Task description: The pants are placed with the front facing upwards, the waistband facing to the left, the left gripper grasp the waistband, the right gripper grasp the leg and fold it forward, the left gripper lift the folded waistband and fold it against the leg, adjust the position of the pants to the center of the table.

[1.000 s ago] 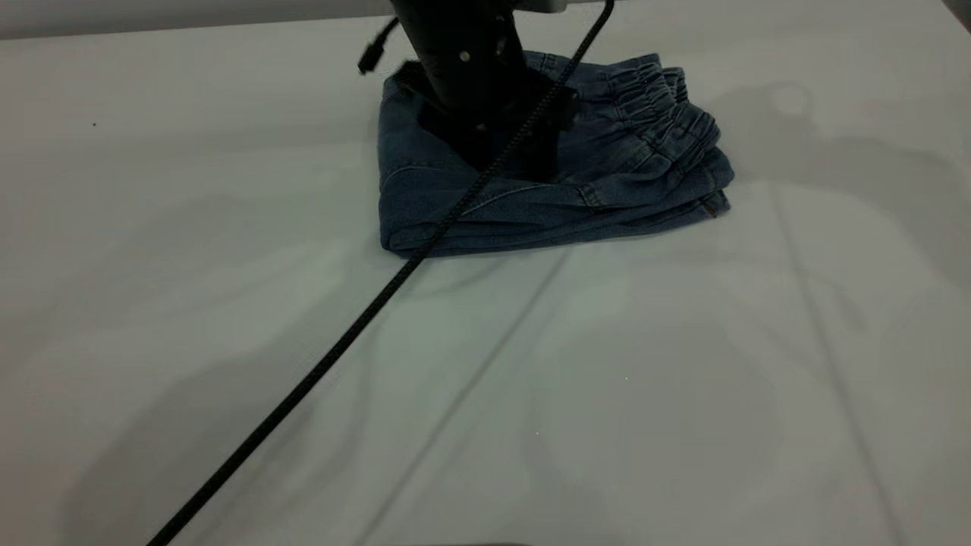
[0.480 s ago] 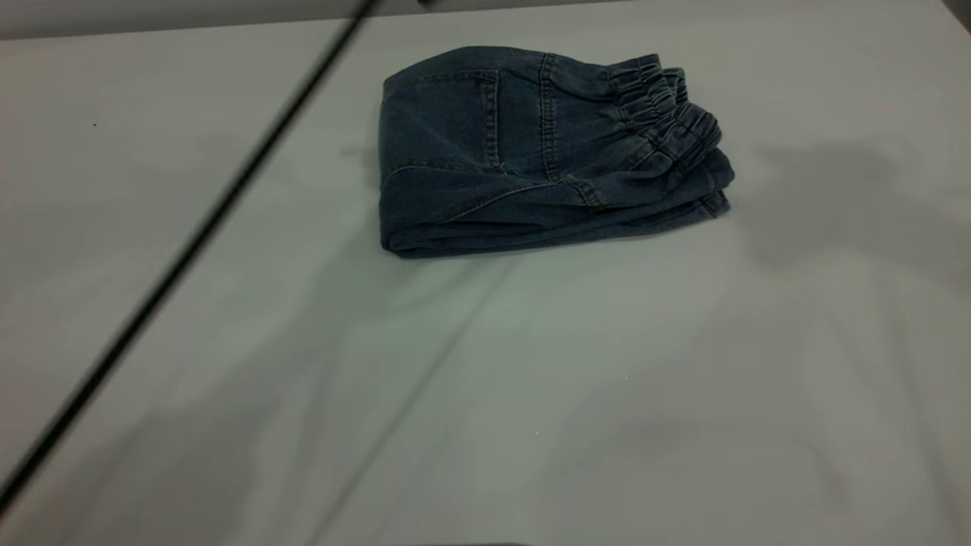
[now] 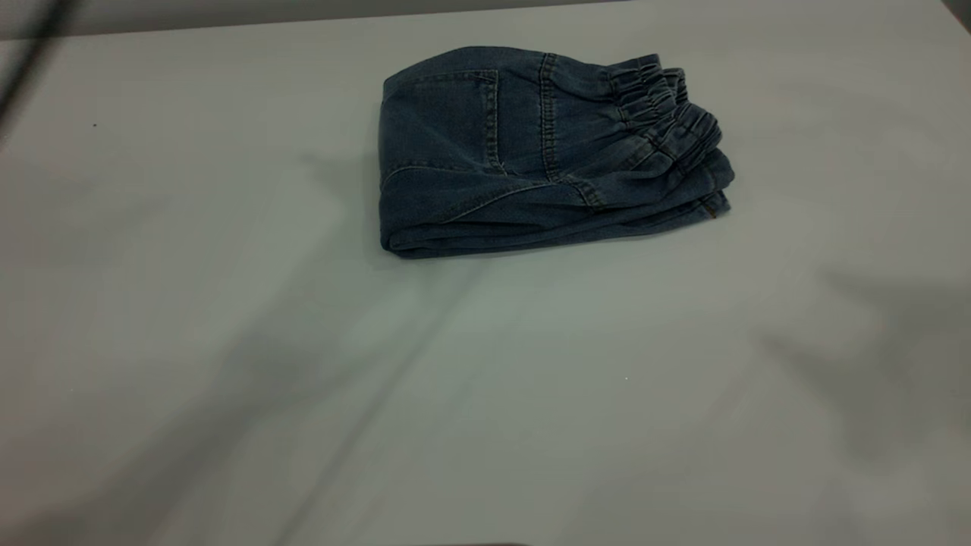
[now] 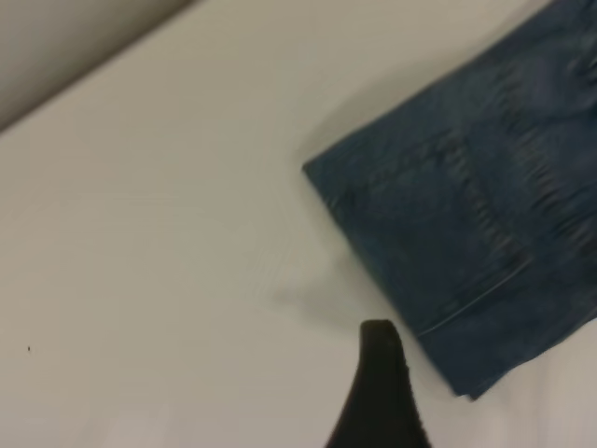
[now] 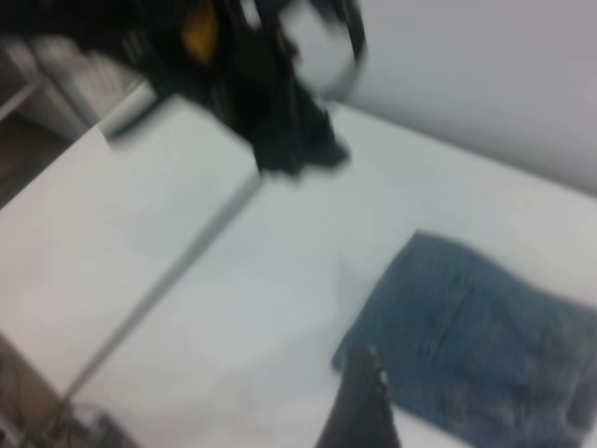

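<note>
The pants point(image 3: 546, 152) lie folded into a compact blue denim bundle at the far middle of the table point(image 3: 531, 379). The gathered waistband point(image 3: 671, 106) forms the bundle's right end, on top of the folded layers. The leg is hidden inside the fold. Neither gripper appears in the exterior view. In the left wrist view a black part of my left gripper point(image 4: 378, 397) hangs above bare table beside the pants point(image 4: 466, 243), not touching them. The right wrist view shows a black part of my right gripper point(image 5: 362, 406) above the table near the pants point(image 5: 476, 345).
A blurred black cable point(image 3: 30, 53) crosses the exterior view's top-left corner. In the right wrist view the other arm point(image 5: 252, 84) hangs blurred high over the table's far side, near the table edge point(image 5: 56, 187). Shadows lie on the white tabletop around the pants.
A black arm that stood on the pants one second ago has lifted off and left the exterior view. Its cable swept to the left. The pants have not moved.
</note>
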You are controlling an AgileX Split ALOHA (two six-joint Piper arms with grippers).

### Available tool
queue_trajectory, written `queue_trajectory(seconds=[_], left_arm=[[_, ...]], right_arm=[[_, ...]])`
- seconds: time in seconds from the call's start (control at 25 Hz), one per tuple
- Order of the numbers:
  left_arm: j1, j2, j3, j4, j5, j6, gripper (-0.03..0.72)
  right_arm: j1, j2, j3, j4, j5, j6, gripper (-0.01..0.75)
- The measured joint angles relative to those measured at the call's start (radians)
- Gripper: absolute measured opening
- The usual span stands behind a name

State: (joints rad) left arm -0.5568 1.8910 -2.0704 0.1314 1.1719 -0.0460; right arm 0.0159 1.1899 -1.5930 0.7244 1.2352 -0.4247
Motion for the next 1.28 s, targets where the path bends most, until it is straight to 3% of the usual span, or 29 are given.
queue_trajectory(seconds=[0.16, 0.48, 0.88, 1.28], left_arm=[[0.000, -0.174, 0.080, -0.035, 0.000, -0.001, 0.514], [0.000, -0.658, 0.428, -0.038, 0.000, 0.046, 0.514], [0.000, -1.292, 0.770, 0.000, 0.000, 0.080, 0.515], [0.000, -1.627, 1.073, 0.007, 0.000, 0.082, 0.515]], right_arm=[[0.000, -0.088, 0.008, -0.050, 0.026, 0.113, 0.497], [0.000, -0.327, 0.117, -0.059, 0.033, 0.195, 0.497], [0.000, -0.710, 0.443, -0.198, 0.041, 0.196, 0.497], [0.000, -0.957, 0.730, -0.337, 0.041, 0.197, 0.497]])
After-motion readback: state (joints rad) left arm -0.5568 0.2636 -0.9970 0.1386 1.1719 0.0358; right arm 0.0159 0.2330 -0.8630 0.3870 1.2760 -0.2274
